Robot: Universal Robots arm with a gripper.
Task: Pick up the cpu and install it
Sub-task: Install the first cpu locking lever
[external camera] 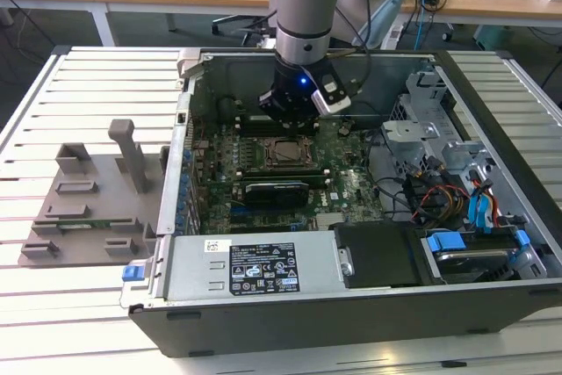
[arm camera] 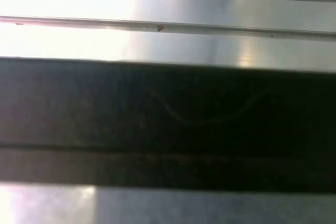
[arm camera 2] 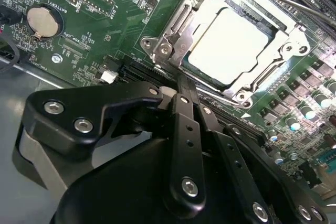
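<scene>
The cpu (arm camera 2: 231, 45), a flat square chip with a shiny silver top, lies inside the metal socket frame (arm camera 2: 168, 43) on the green motherboard (arm camera 2: 105, 30). In the second wrist view my gripper (arm camera 2: 181, 85) has its black fingers (arm camera 2: 186, 124) drawn together with nothing between them. Their tips stand just beside the frame's edge, apart from the chip. In the exterior view the gripper (external camera: 294, 120) hangs inside the open computer case (external camera: 351, 322), right above the socket (external camera: 285, 154).
A grey plastic tray (external camera: 88, 199) with upright posts lies on the slatted table at the exterior view's left. Memory slots, a coin battery (arm camera 2: 43, 19), cables and drive bays (external camera: 457, 199) crowd the case. The first wrist view faces a dark case wall (arm camera: 168, 119) and table slats.
</scene>
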